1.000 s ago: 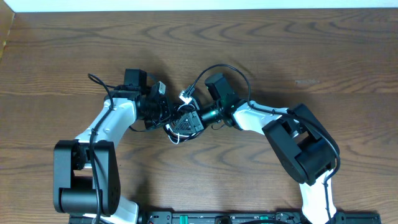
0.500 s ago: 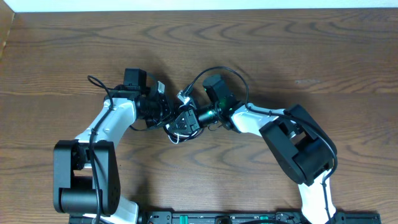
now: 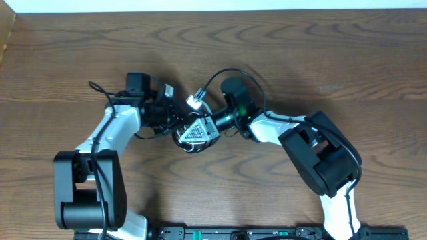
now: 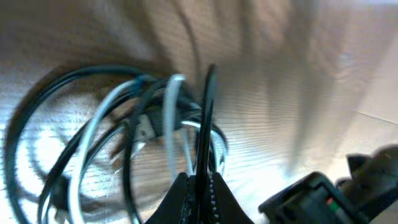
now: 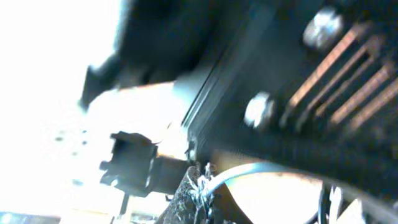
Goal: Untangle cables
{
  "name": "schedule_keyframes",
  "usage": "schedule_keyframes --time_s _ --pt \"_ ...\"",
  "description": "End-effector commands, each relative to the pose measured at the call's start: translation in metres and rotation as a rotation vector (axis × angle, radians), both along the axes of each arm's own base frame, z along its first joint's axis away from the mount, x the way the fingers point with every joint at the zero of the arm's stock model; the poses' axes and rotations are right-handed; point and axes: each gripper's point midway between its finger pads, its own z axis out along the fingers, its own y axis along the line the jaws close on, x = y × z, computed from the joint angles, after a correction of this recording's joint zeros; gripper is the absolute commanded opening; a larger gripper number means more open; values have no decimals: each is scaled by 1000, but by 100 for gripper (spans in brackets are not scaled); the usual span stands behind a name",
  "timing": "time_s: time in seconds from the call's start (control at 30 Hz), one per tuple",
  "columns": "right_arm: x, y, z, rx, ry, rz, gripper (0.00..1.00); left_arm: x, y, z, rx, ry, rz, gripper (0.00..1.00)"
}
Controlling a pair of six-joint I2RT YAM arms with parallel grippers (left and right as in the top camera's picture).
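The wooden table (image 3: 333, 53) stretched wide around the two arms, which met near its middle. The left arm (image 3: 110, 133) and the right arm (image 3: 293, 130) bent inward over the cables (image 3: 190, 139), a knot of black and white loops resting on the wood between them. The left gripper (image 4: 198, 182) was pressed together on one black cord (image 4: 206, 112) that rose out of the tangle. The right gripper (image 5: 198, 186) was pinching a pale cord (image 5: 249, 171), though that view was blurred and crowded. I took it for the start of a pull-apart, each side having its own strand. Next the arms would need to draw away from each other slowly, so the loops slid free rather than cinching tighter.
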Motion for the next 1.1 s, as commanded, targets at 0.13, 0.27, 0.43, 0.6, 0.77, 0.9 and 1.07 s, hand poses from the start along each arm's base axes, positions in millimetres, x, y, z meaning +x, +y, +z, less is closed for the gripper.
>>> schedule_keyframes --time_s 0.13,0.27,0.43,0.6,0.77,0.9,1.07 --pt "-22 -21 65 137 -52 179 1 4 13 3 -53 -46 -8 8" --pt "-18 -26 80 157 -87 166 1 4 18 -1 -14 -42 1 8" --pt "-4 -36 84 137 -57 125 1 3 23 -6 24 -29 10 8" --pt "16 -51 84 117 -25 66 1 -3 35 -18 114 15 28 8" --pt "30 -63 81 103 0 23 1 -9 38 -21 133 43 31 13" --pt "26 -65 74 91 23 22 1 -13 38 -22 134 64 30 43" --pt "15 -66 60 84 37 32 1 -21 37 -23 132 99 27 58"
